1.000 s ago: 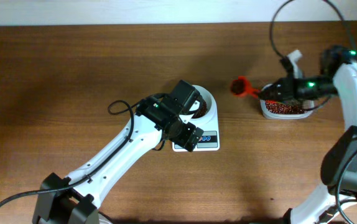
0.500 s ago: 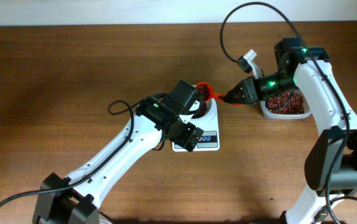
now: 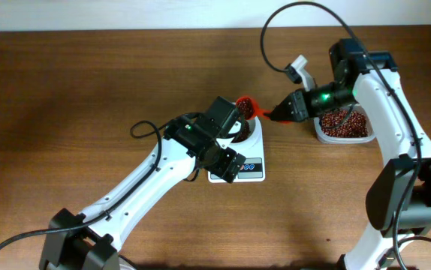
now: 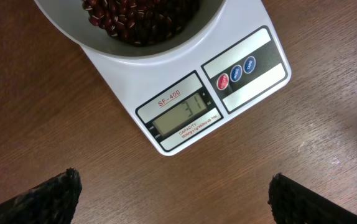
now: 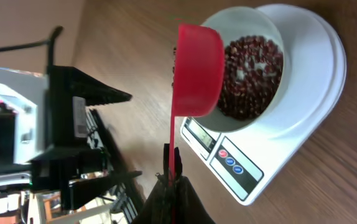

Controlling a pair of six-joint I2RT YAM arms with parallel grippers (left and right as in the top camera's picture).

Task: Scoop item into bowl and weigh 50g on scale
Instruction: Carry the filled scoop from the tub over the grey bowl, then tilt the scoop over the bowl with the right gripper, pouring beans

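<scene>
On the scale [image 4: 185, 87], above its display [image 4: 181, 120], red lettering [image 4: 168, 98] reads SF-400.

White shells and black joints cover the left arm [image 3: 137, 187] and right arm [image 3: 393, 106]. Black cables [image 3: 262, 46] loop behind the jaws. The left gripper [image 4: 172, 199] has grainy black fingertips [image 4: 48, 199].

The left arm [image 3: 159, 165] crowds the bowl's [image 5: 247, 14] near side, the scoop [image 5: 197, 68] overhangs its far rim, and bare desk [image 3: 73, 82] lies leftward.

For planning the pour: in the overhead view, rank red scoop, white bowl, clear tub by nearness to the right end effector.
1. Red scoop, in the right end effector.
2. White bowl, just past the scoop.
3. Clear tub, image right.
</scene>
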